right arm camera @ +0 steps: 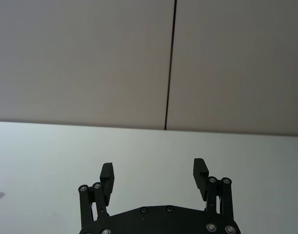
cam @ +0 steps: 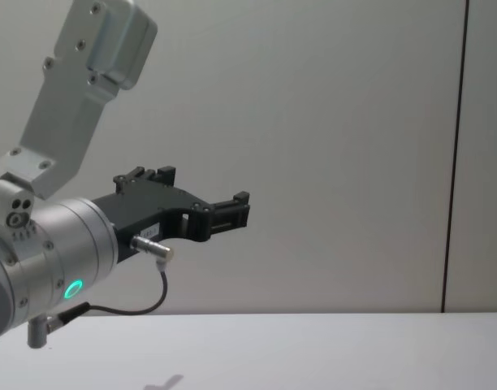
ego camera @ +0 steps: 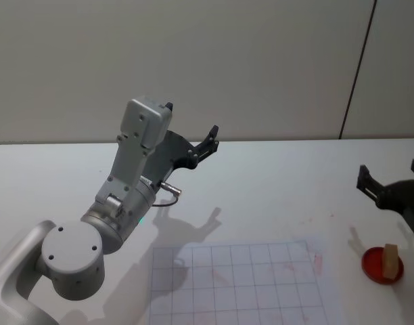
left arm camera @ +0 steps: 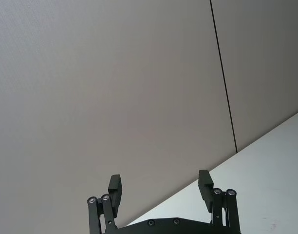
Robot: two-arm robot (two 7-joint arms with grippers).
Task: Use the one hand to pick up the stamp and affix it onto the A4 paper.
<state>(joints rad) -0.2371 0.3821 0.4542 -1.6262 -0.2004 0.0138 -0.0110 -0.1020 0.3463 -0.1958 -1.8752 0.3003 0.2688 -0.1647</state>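
Observation:
The stamp [ego camera: 392,261], a small pale wood block, stands upright on a round red pad [ego camera: 377,264] at the table's right. The A4 paper [ego camera: 241,288], printed with a faint grid and smudged red, lies at the front centre. My right gripper [ego camera: 389,171] is the black hand at the right edge. It hovers open just behind and above the stamp, apart from it, and its fingers hold nothing [right arm camera: 154,171]. My left gripper [ego camera: 191,122], on the silver green-lit wrist, is raised over the table's left and points at the wall. Its fingers are open and empty [left arm camera: 159,187] [cam: 198,191].
The white table [ego camera: 274,196] stretches back to a pale wall with a dark vertical seam [ego camera: 359,68]. The left arm's bulky silver links [ego camera: 126,196] rise over the front left, beside the paper's left edge.

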